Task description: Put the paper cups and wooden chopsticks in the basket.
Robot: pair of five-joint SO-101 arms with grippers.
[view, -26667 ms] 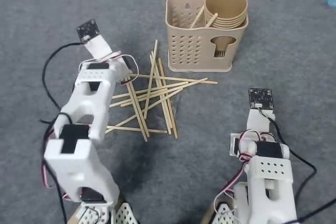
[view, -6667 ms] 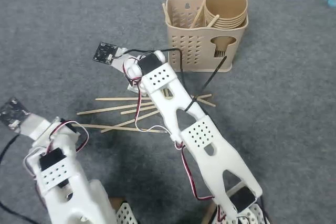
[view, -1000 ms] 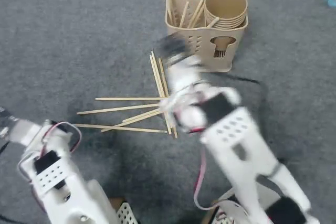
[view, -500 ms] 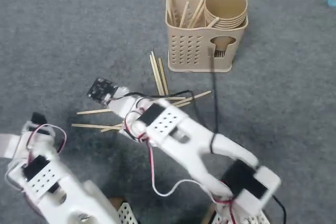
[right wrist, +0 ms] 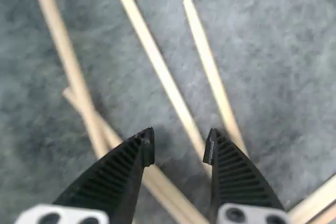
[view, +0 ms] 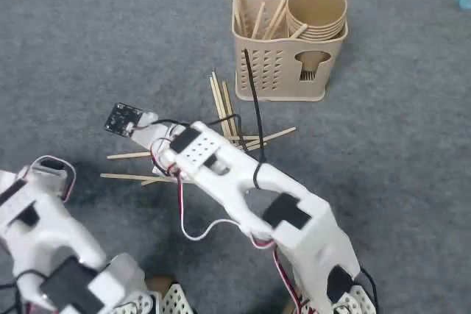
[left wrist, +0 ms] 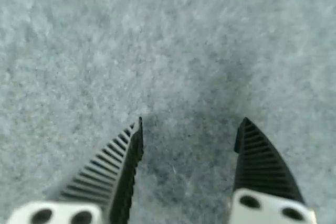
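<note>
Paper cups [view: 316, 6] stacked in basket [view: 287, 71] beside several stowed chopsticks [view: 257, 20]; loose chopsticks [view: 221, 104] lie on carpet [view: 405, 145] at basket's 7 o'clock, right gripper [right wrist: 179, 135] narrowly parted, empty, just above them; left gripper [left wrist: 192, 124] wide, empty, over bare carpet.

**Materials and surface finishes on the table [view: 412, 145].**
The table carries a grey, matt, fuzzy, felt-like cloth. The basket [view: 276, 71], upper centre of the high view, is beige moulded plastic, perforated and dull. The paper cups [view: 316, 5] in it are tan, matt paper. The wooden chopsticks [view: 221, 104] at mid-frame are pale, bare, unvarnished wood. The arm shells [view: 243, 182] are smooth white plastic with a faint sheen. The left tool [left wrist: 189, 129] and right tool [right wrist: 178, 142] have black, ribbed plastic fingers.
</note>
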